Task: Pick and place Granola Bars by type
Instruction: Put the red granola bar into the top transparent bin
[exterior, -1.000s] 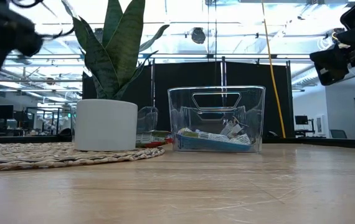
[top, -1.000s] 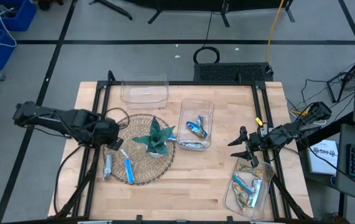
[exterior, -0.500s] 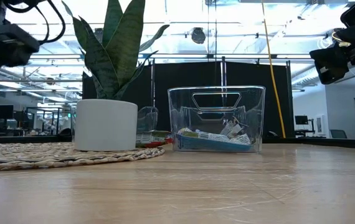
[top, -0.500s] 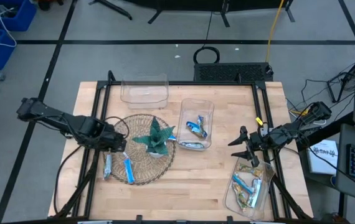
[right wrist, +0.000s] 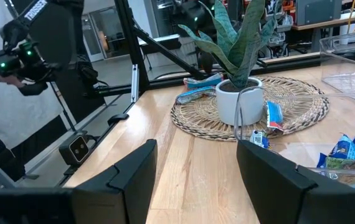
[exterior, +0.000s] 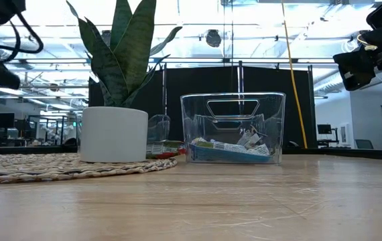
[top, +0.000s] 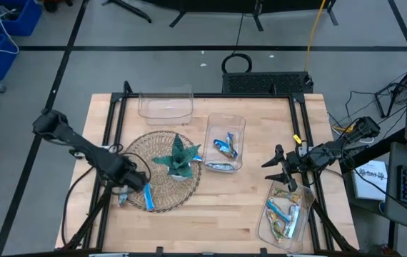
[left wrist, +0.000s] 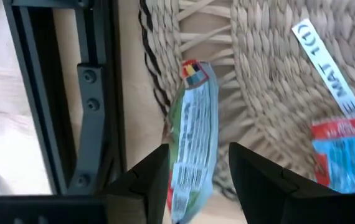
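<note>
A greenish-silver granola bar lies half on the left edge of the round woven mat and half on the table. A blue bar lies on the mat beside it. My left gripper hangs open just over the greenish bar, its fingers on either side of the bar's near end; I cannot tell whether they touch it. My right gripper waits open above the far end of the near-right bin, which holds several bars. The middle bin holds more bars.
A potted teal plant stands in the middle of the mat, right of my left gripper. An empty clear bin sits near the far edge. The black frame rail runs close beside the greenish bar. Bare wood lies between mat and near edge.
My left gripper has moved toward the table's near edge and down, from the mat's far-left rim to over the greenish bar at the mat's left edge. The bars have kept their places.
</note>
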`<state>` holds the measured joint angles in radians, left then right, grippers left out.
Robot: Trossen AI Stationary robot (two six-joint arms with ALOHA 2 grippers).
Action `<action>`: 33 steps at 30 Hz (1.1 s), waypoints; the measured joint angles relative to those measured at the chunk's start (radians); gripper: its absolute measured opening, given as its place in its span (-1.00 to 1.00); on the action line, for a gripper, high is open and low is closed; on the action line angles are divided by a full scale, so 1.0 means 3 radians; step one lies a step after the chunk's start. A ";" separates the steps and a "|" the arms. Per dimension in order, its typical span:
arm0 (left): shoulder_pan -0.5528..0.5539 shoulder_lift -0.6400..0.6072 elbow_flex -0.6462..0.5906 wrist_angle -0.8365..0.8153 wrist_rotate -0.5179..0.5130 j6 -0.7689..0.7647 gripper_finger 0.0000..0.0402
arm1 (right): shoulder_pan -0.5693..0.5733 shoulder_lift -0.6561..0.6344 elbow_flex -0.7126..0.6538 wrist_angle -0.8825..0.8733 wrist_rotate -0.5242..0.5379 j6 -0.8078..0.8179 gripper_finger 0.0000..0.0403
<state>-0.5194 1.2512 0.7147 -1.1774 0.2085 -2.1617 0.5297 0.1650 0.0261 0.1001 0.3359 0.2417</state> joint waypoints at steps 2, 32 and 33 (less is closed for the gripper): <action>-0.0006 0.0123 0.0000 0.0047 -0.0008 -0.0059 -0.15 | 0.0000 0.0000 0.0000 0.0000 0.0000 0.0000 0.07; -0.0043 0.0681 -0.0288 0.0549 0.0054 -0.0273 -0.35 | 0.0001 -0.0001 0.0000 0.0001 0.0006 0.0000 0.07; -0.0044 0.0667 -0.0248 0.0438 0.0026 -0.0250 -0.44 | 0.0000 -0.0001 0.0000 0.0001 0.0007 0.0000 0.07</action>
<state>-0.5326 1.4512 0.6403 -1.0460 0.2162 -2.2368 0.5297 0.1646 0.0261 0.1005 0.3379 0.2418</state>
